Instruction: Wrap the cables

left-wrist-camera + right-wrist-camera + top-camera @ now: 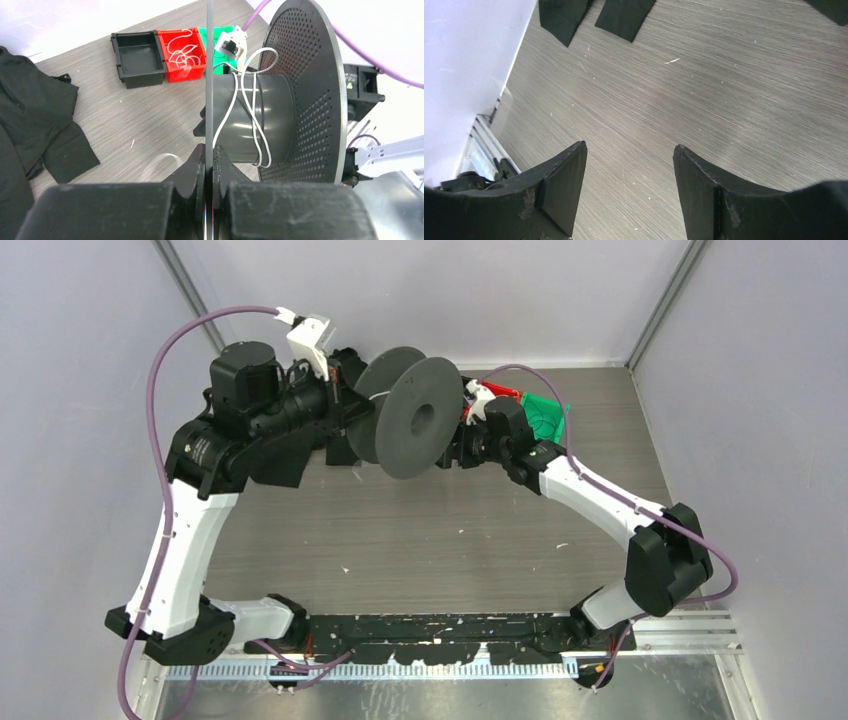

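Left wrist: left end effector point(210, 165) clamped on spool point(306, 100), white cable point(255, 110) partly wound on hub point(278, 117); right end effector point(630, 150) apart, empty, next probably must grab cable.

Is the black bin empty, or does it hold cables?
Empty: the black bin shows only bare floor; the red bin beside it holds the white cables.

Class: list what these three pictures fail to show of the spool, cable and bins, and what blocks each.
Top view: spool and right arm hide most of the black bin and part of the red bin.
Left wrist view: the cable runs behind the spool, its far side hidden; the spool covers a strip of the green bin.
Right wrist view: the right gripper sees table, cloth and wall; spool and cable are out of frame.
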Robot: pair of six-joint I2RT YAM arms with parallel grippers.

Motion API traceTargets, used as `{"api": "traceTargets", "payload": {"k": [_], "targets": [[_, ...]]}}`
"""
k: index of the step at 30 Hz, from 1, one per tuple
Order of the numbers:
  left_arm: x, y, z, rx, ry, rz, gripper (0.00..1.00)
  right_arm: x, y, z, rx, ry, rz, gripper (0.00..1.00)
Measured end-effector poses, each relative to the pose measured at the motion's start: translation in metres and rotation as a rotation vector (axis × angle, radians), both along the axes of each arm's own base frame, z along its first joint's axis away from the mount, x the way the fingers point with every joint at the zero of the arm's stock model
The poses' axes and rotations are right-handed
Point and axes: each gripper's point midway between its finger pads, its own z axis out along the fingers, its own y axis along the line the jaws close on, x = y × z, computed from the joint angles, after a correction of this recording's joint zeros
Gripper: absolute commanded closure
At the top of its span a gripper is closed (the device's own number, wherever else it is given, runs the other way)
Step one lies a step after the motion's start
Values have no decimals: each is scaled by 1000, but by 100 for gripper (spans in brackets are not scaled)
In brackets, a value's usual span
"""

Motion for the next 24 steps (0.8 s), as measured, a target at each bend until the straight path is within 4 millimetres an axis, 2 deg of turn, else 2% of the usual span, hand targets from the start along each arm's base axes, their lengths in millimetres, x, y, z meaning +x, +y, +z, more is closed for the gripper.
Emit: {"api": "traceTargets", "payload": {"k": [7,17,24], "targets": [[5,7,22,-67,-36,79,100,2,10,8,91,-8,-5,31],[13,12,43,-147,-70,156,100,-4,14,-1,146,33,-3,31],[13,15,56,-186,-99,175,100,-11,14,7,190,46,-6,31]]}}
